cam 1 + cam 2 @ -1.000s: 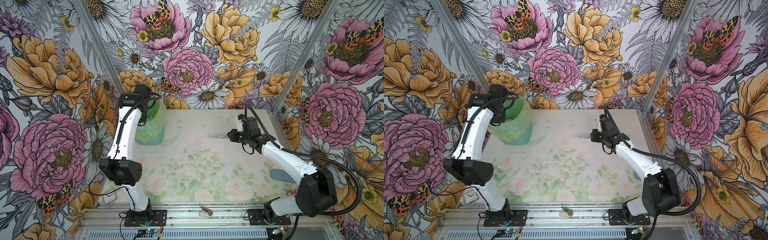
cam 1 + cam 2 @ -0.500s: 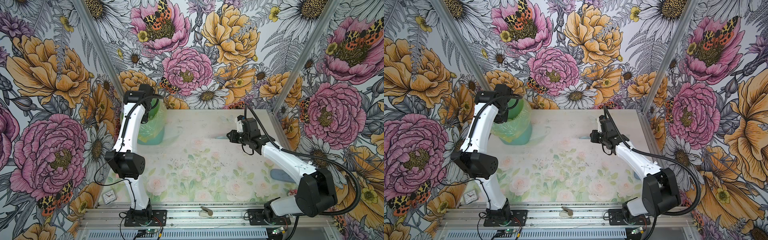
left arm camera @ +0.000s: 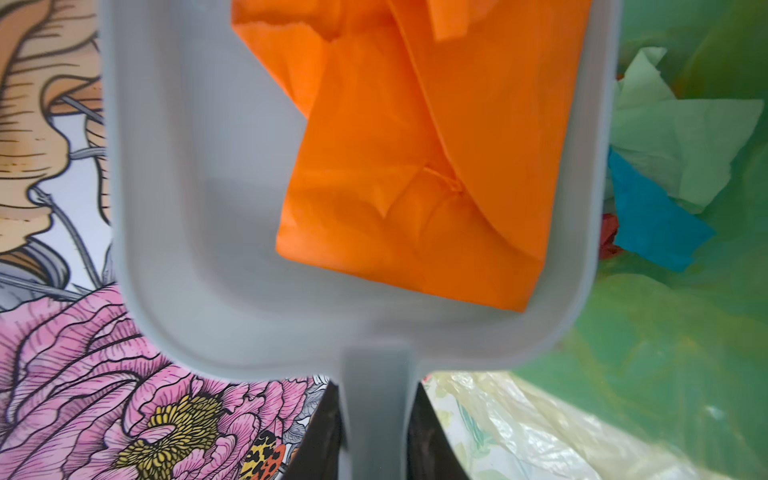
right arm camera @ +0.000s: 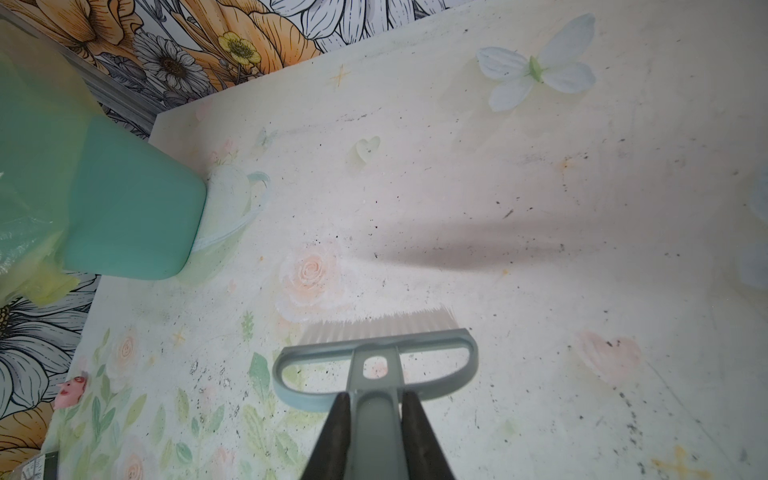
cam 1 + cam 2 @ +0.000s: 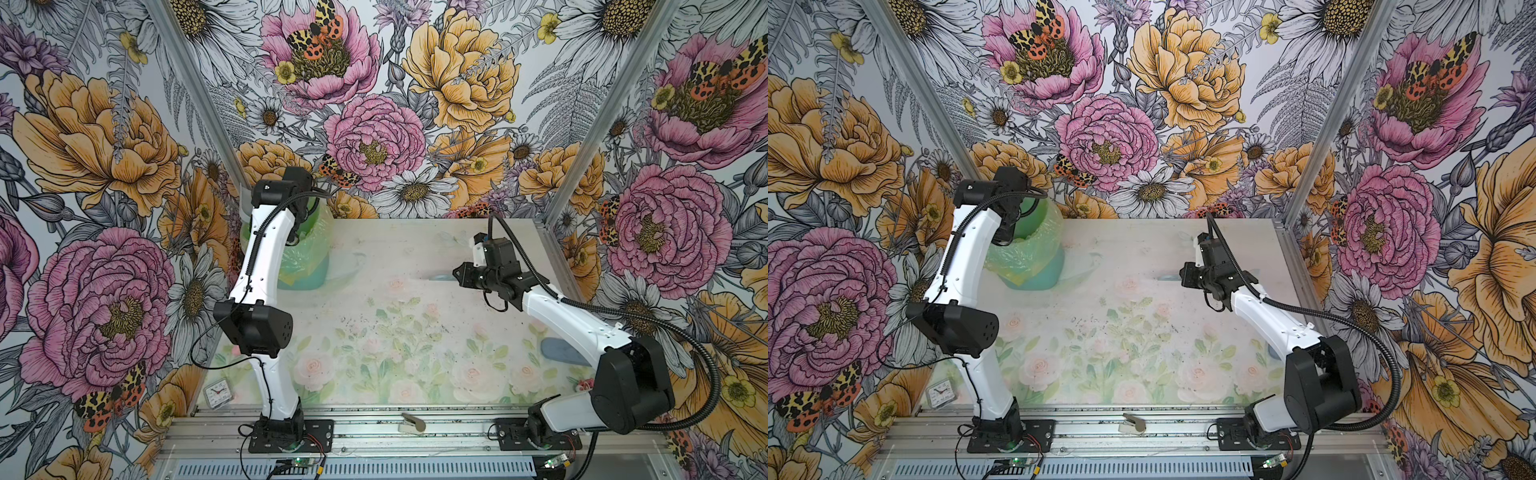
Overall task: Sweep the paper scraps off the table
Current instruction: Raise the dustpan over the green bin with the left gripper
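One orange paper scrap (image 3: 415, 166) lies in the grey plastic dustpan (image 3: 199, 208) my left tool (image 3: 376, 415) clamps by its handle, left wrist view, above the green-lined bin (image 3: 685, 353) holding other paper scraps (image 3: 673, 137). Right wrist view: my right tool (image 4: 376, 415) grips the grey-blue bristle brush (image 4: 374, 353). Both top views: the pale rose-printed bench (image 5: 395, 249) shows only dark specks (image 5: 374, 320); I judge only tipping remains.

You have bright, even, diffuse light in both top views, and the table (image 5: 415, 249) washes out pale toward its far edge. In the right wrist view a soft dark shadow lies across the table beyond the brush (image 4: 376, 347). In the left wrist view the dustpan (image 3: 199, 208) looks soft and blurred, its rim smeared.
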Robot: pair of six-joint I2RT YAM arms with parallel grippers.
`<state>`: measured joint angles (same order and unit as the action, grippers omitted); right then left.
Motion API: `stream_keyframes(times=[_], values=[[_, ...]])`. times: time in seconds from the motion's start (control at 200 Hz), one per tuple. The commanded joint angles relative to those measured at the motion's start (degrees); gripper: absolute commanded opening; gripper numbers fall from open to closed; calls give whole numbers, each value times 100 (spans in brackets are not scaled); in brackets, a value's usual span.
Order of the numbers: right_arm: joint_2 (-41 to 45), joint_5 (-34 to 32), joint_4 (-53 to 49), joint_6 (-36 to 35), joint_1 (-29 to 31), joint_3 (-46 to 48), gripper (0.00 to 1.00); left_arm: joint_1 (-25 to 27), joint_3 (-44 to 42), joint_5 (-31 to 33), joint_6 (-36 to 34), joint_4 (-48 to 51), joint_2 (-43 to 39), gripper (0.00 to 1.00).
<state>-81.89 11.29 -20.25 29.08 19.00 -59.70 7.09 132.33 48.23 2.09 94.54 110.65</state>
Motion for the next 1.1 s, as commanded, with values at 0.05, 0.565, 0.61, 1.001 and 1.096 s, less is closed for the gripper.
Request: stream_keyframes(times=[0.05, 0.565, 0.61, 1.001, 1.096], values=[[50, 75, 257, -8, -66, 73, 0, 196, -12, 800, -202, 248, 69, 19], [173, 149, 346, 36, -168, 278, 0, 293, -477, 1421, -268, 211, -95, 19], [180, 171, 352, 44, -175, 297, 0, 289, -527, 1479, -278, 214, -121, 19], [256, 214, 408, -25, -239, 406, 0, 229, -595, 2084, -412, 175, -119, 18], [229, 277, 415, -34, -276, 411, 0, 254, -703, 2271, -509, 169, -48, 17]])
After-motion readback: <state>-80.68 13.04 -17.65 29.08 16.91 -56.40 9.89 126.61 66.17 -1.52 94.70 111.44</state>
